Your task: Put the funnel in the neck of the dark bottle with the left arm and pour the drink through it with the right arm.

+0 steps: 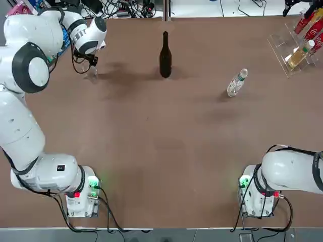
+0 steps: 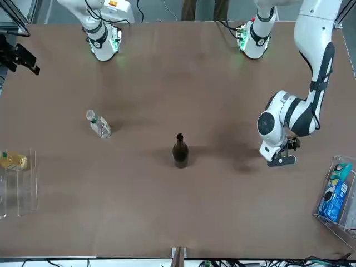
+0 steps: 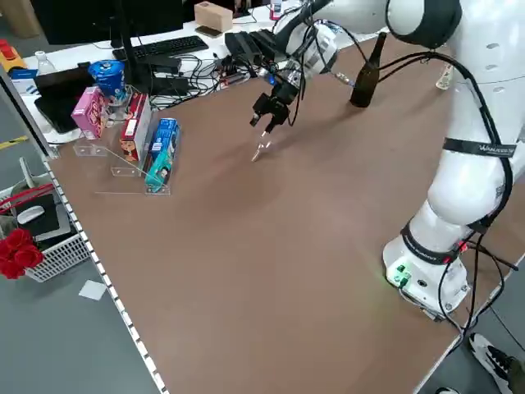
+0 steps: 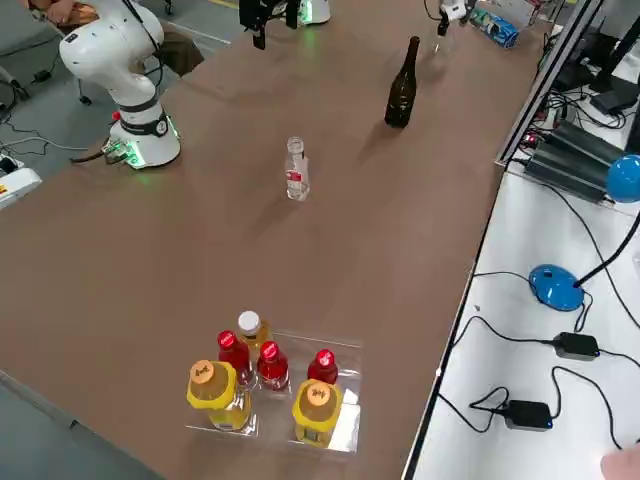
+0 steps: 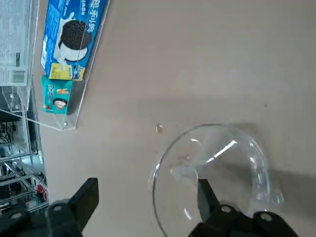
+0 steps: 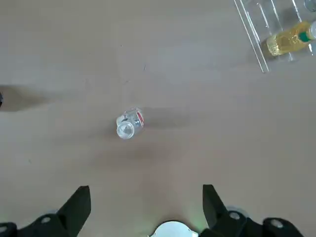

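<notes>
And here's the left gripper (image 5: 148, 197), low at the table's far left, fingers wide apart. The left wrist view gives us the funnel (image 5: 212, 177) up close: one fingertip overlaps its clear bowl, but no grip shows, and contact I can't call. From overhead the funnel is just a faint glint beneath the gripper.

Over to the right gripper (image 6: 146, 197): open, nothing between its fingers, high on the robot's right side. The dark bottle (image 2: 180, 153) stands upright between the sides, no label I can make out. The drink (image 4: 297, 170) is upright too, and what a difference an angle makes: the right side view catches red on its label, while the top view picks out a pale green cap.

Labels now! That left wrist view shows the blue biscuit box (image 5: 74, 39) with a cream-filled black cookie, Chinese characters including 利奥, and a small teal packet (image 5: 57, 95) beside it. The right side view reveals red-capped bottles (image 4: 272, 366) and yellow-capped ones (image 4: 317, 412) in the clear tray (image 4: 268, 420); their writing's too small.
</notes>
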Controlling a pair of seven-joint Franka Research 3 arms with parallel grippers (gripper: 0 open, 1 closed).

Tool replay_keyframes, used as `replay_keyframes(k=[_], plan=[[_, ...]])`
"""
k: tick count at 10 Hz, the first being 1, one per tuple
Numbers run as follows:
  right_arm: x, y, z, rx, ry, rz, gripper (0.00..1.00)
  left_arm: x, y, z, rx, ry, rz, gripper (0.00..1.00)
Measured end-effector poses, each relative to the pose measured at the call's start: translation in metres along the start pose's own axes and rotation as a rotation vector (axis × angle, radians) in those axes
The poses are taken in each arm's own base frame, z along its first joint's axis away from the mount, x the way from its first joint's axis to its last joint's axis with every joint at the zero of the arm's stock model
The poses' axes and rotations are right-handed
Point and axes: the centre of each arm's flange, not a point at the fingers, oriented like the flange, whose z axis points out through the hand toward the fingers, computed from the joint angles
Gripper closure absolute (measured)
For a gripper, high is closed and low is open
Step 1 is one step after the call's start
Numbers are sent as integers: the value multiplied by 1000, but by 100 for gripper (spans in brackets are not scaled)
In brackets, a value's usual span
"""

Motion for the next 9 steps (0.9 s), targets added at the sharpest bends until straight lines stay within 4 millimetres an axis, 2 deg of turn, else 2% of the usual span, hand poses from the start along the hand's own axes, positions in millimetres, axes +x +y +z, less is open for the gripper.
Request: replay_keyframes(k=[1,2,6,8,9], plan=[[0,-1,0,0,0,-1,0,1,-2,5,3,-3,-1,15],[0,-1,0,0,0,-3,0,1,-4,6,9,1,1,34],[0,-2,1,-1,-2,-3,0,2,-3,5,12,5,7,94],[0,-1,5,-2,-11,-2,0,5,-4,0,10,15,15,95],[0,-1,7,-3,-15,-1,0,10,-6,-14,0,38,18,95]])
